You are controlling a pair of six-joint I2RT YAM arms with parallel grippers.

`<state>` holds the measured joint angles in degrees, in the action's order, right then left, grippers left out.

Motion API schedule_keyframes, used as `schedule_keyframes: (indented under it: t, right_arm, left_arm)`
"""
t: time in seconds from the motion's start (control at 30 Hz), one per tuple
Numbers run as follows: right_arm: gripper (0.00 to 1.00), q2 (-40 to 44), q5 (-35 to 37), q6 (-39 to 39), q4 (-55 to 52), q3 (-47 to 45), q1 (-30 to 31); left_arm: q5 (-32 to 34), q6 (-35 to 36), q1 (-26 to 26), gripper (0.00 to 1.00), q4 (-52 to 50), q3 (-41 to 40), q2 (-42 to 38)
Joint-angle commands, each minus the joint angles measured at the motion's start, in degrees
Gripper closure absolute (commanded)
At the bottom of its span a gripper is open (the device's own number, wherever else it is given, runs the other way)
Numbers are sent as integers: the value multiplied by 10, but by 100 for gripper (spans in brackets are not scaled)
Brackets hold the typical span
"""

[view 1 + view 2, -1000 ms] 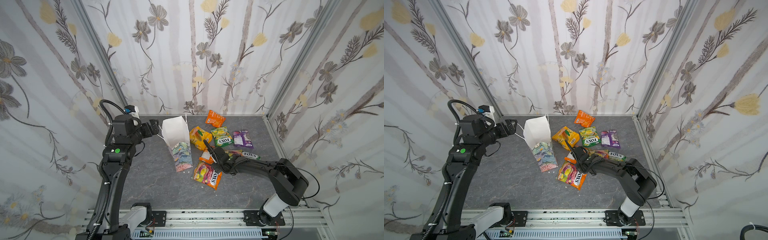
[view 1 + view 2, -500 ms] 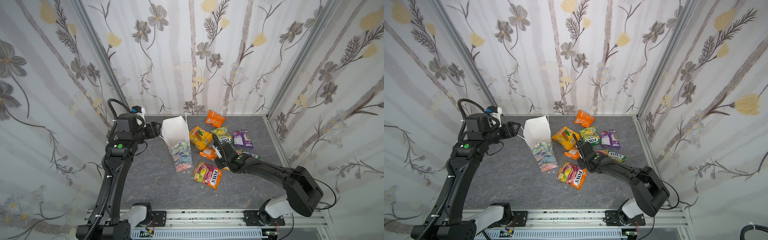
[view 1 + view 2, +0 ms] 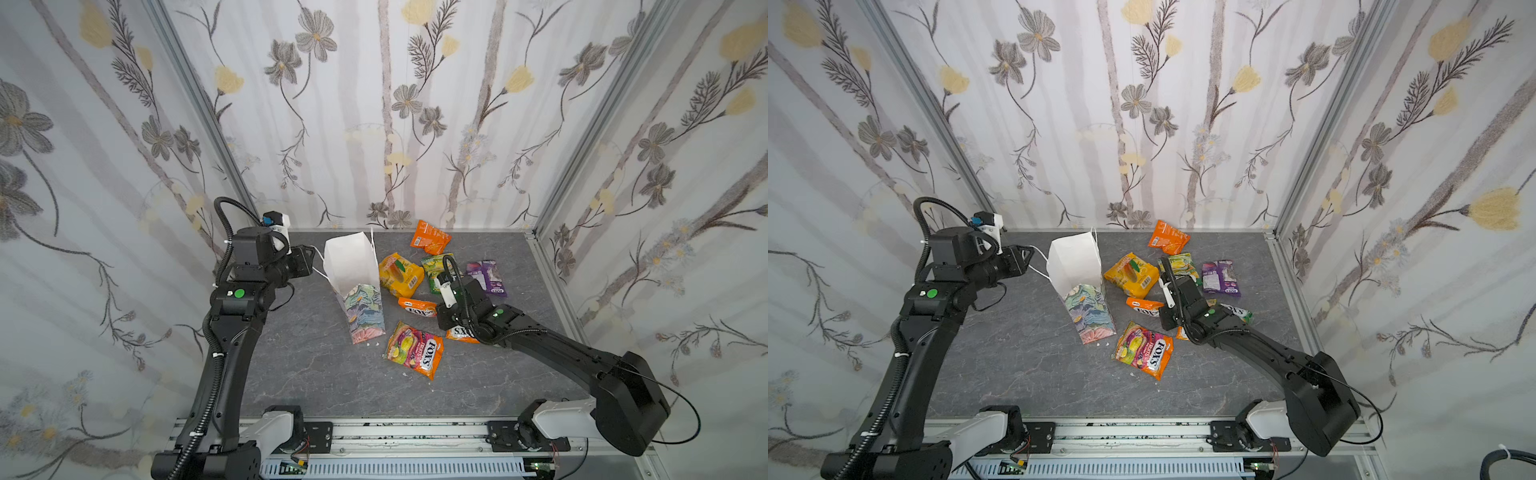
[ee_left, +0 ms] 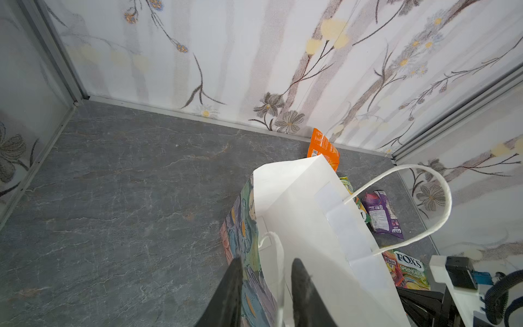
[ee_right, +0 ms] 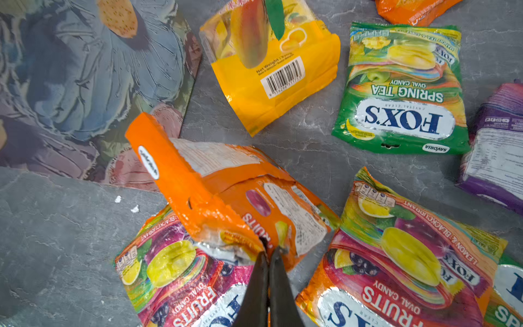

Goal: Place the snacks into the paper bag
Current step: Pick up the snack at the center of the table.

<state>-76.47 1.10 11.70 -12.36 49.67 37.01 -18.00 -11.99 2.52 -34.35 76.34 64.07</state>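
Pinched by one crumpled corner in the tightly closed right gripper (image 5: pixel 268 252): a small glossy orange plastic packet (image 5: pixel 226 192), hanging clear above the other snacks (image 5: pixel 402 93), probably taken at the edge so as to dangle narrow and slip into a slim opening. Just beside it, standing on the grey stone-patterned table (image 3: pixel 311 374) with its white mouth tipped toward the left arm: the tall floral-printed paper bag (image 3: pixel 353 266). Straddling a white cord handle next to the bag's near wall, one finger on either side, a visible gap between: the left gripper (image 4: pixel 267 291), seemingly set there to steady the mouth open; the cord is not squeezed yet. Spread on the table on the bag's side away from that arm, none visibly inside: yellow, green, purple and pink-yellow packets. Against a second ago: orange packet up off the pile instead of lying among the rest, right wrist raised, left wrist shifted slightly toward the bag, bag itself in the same spot.
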Motion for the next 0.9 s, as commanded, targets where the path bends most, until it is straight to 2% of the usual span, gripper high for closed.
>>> schedule_keyframes:
  t: [0.0,0.47,0.87]
  right_arm:
    - [100,17,-25,20,35,6,-5]
    - [100,83,-36,23,52,22,-16]
    - [100,121,-49,37,46,79,-17]
  left_arm:
    - [6,1,-1,72,20,-2,-5]
    - [7,2,-1,74,30,-10,-11]
    - [8,4,-1,75,33,-13,-20]
